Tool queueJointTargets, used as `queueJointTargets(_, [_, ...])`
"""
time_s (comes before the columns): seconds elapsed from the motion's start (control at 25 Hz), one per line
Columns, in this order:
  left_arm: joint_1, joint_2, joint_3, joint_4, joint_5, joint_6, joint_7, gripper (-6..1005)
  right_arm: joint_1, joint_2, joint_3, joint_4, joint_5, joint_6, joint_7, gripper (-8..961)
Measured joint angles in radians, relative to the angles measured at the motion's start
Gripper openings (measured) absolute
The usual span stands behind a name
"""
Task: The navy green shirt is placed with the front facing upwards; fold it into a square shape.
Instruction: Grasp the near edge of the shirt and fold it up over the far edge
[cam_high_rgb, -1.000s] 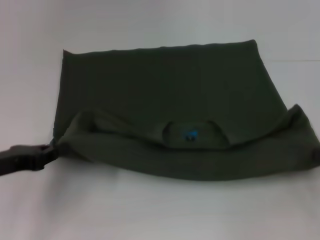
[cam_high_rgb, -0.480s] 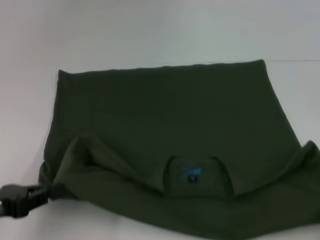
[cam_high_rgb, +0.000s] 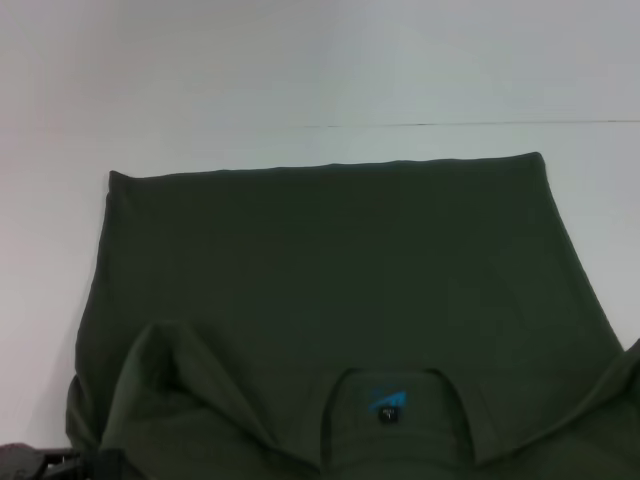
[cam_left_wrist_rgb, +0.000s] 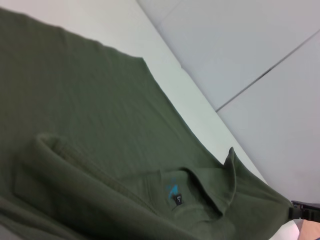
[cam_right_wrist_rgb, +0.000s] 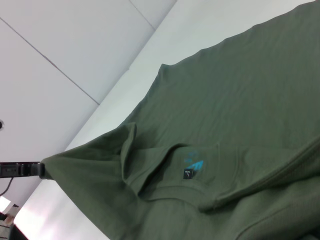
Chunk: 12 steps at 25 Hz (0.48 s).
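The navy green shirt (cam_high_rgb: 330, 270) lies spread over the white table, its straight hem at the far side. Its collar, with a blue mark and a dark tag (cam_high_rgb: 386, 404), is at the near edge of the head view. Both shoulder ends are lifted and pulled taut. My left gripper (cam_high_rgb: 78, 462) sits at the near left and is shut on the left shoulder corner; the right wrist view shows it as a black left gripper (cam_right_wrist_rgb: 41, 170) at the fabric's tip. My right gripper (cam_left_wrist_rgb: 295, 210) is outside the head view; the left wrist view shows it shut on the other corner.
The white table (cam_high_rgb: 300, 70) stretches beyond the shirt's far hem. A thin dark seam (cam_high_rgb: 430, 124) crosses it at the back. A narrow strip of bare table shows to the left of the shirt.
The whole shirt has slid toward me, hem and collar moving down the head view. My left gripper has drawn back to the near left corner with the shoulder corner in it.
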Motion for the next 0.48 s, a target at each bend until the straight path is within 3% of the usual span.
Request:
queueJointTargets(0.28, [-0.031, 0.007, -0.014, -0.008, 0.003, -0.013, 0.003, 17, 0.044, -0.009, 0.107, 0.001, -0.002, -0.010, -0.004, 40])
queueJointTargets(0.48, [-0.146, 0.051, -0.092, -0.063, -0.001, -0.104, -0.015, 17, 0.156, -0.007, 0.250, 0.021, 0.001, 0.018, -0.013, 41])
